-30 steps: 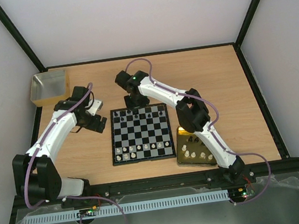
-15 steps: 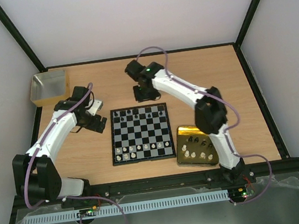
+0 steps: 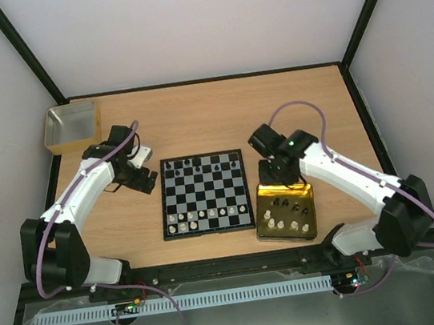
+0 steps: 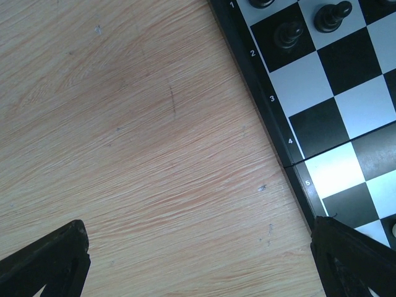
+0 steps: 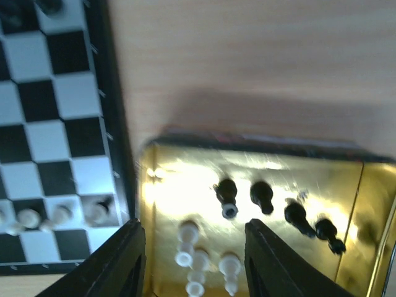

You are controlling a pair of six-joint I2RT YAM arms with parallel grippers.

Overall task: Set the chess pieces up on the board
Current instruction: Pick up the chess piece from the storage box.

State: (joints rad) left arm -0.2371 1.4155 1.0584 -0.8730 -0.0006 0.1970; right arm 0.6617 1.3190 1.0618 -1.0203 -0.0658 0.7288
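The board [image 3: 204, 193] lies flat near the middle of the table [image 3: 194, 117]. Black chess pieces [image 3: 198, 163] stand along the board's far edge, and white chess pieces [image 3: 208, 212] stand in the rows near its close edge. Just beside the board's right near corner sits a gold tray [image 3: 288, 238], which holds four spare black pieces [image 5: 262, 197] and several spare white pieces [image 5: 189, 235]; all of them stand upright. The right gripper [image 5: 195, 260] hangs over the tray's far edge, just right of the board, with its jaws partly apart and nothing between them. The left gripper [image 4: 198, 260] hovers over bare wood just off the board's left edge, level with the board's far half. Its fingers are spread wide and hold nothing. A yellowish box [image 3: 73, 124] sits well apart from the board, beyond its far left corner, at the back of the table.
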